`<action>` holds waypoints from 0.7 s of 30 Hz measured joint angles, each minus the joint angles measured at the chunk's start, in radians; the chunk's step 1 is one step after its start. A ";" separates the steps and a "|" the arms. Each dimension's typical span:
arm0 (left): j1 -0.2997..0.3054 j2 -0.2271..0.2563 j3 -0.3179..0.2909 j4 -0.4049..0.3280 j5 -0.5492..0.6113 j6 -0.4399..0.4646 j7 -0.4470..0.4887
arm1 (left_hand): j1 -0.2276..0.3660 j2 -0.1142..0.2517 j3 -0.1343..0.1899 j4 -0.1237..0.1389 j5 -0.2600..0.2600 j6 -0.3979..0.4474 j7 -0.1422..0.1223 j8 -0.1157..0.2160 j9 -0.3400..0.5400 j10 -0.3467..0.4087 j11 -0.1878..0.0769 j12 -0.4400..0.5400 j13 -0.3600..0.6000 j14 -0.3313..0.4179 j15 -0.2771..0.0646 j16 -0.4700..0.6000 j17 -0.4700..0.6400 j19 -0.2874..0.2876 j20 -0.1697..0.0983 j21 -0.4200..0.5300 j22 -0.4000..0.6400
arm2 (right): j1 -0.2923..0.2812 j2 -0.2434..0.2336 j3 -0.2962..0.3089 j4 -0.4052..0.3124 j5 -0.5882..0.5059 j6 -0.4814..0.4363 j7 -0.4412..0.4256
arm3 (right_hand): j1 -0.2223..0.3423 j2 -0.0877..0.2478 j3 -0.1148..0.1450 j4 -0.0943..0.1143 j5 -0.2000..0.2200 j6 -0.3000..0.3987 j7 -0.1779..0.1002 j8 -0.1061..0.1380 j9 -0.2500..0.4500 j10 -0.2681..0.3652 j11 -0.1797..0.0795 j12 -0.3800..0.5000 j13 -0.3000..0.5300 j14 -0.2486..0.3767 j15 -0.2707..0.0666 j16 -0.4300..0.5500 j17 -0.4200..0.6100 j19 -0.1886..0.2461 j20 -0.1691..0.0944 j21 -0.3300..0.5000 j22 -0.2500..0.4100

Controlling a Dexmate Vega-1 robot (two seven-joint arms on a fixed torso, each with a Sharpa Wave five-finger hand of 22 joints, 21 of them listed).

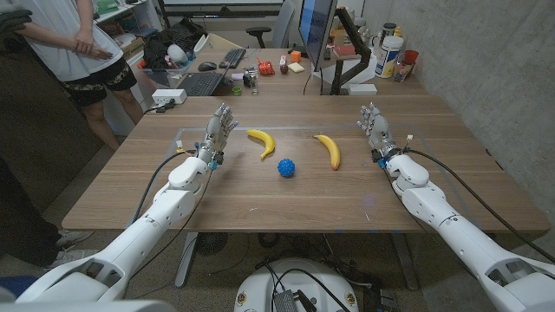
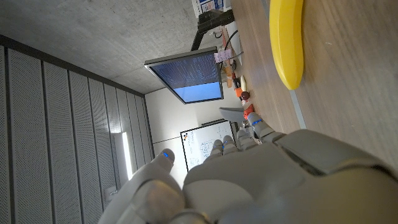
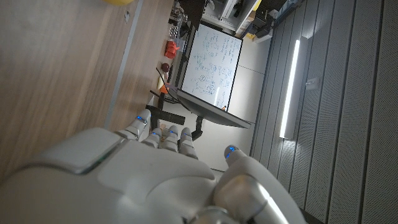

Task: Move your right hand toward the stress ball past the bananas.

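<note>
We see the stress ball [image 1: 287, 167], blue and spiky, on the wooden table [image 1: 260, 204] near its middle, between two bananas and a little nearer to the robot than they are. The left banana [image 1: 263, 142] lies just beside the ball, on the robot's left and slightly further away; the right banana [image 1: 328, 150] lies on the other side, also close, not touching the ball. The texture of the ball is too small for us to make out clearly.

The right hand [image 1: 375, 126] stands near the right edge of the table, beyond the right banana from the ball and well apart from it. Its fingers reach forward and are spread, and it holds nothing. In the right wrist view we see mostly the palm side of this hand [image 3: 155, 180]; only a small yellow piece of the right banana [image 3: 117, 2] is there, cut off by the frame.

The left hand [image 1: 218, 130] stands on the left side, near the left banana but not touching it, fingers apart and empty. In the left wrist view its palm side covers much of the picture, and the left banana [image 2: 286, 40] is cut off at the edge.

Behind the table there is a monitor [image 1: 316, 26], a keyboard [image 1: 201, 83] and a person [image 1: 78, 52] whose upper part is out of the frame.
</note>
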 measured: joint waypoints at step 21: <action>0.012 -0.057 -0.078 0.011 0.062 0.029 -0.054 | 0.000 0.000 0.000 0.000 0.000 0.000 0.000 0.000 0.000 0.000 0.000 0.000 0.000 0.000 0.000 0.000 0.000 0.000 0.000 0.000 0.000 | -0.025 0.133 0.156 -0.013 -0.174 -0.069 0.076 | 0.004 0.004 0.014 -0.006 0.000 0.063 -0.002 0.015 0.000 0.070 0.005 0.023 0.000 0.074 0.002 0.020 -0.003 0.008 0.000 0.000 0.000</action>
